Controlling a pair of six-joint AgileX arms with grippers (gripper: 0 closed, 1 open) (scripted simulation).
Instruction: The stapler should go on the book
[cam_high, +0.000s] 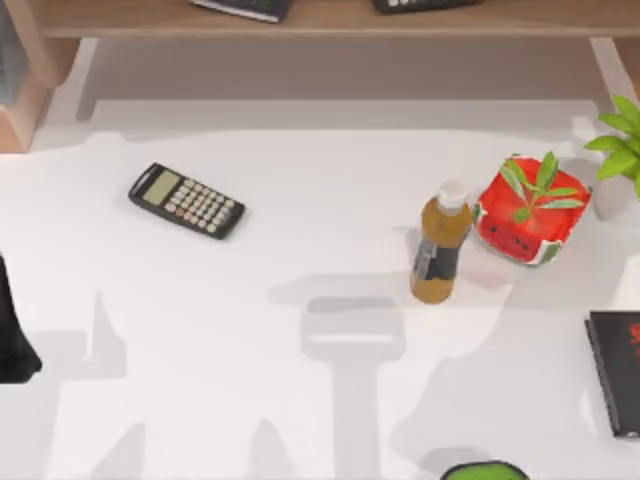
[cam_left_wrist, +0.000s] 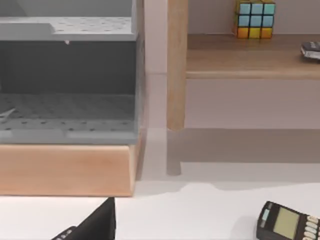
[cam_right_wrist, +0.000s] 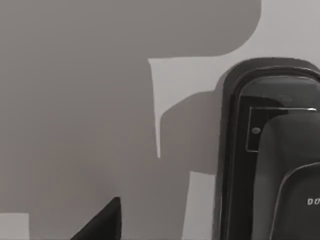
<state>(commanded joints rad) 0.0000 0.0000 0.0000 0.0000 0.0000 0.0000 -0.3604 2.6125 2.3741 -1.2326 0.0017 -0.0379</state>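
The book is black with red print and lies flat at the table's right edge, partly cut off. In the right wrist view a dark stapler with a black base and a grey top lies on the white table, close beside one black finger of my right gripper. A green rounded thing peeks in at the top view's bottom edge; I cannot tell what it is. My left arm is parked at the left edge, and one of its fingers shows in the left wrist view.
A black calculator lies at the middle left. An amber bottle stands right of centre, with a red pack and a potted plant behind it. A wooden shelf runs along the back; a colour cube sits on it.
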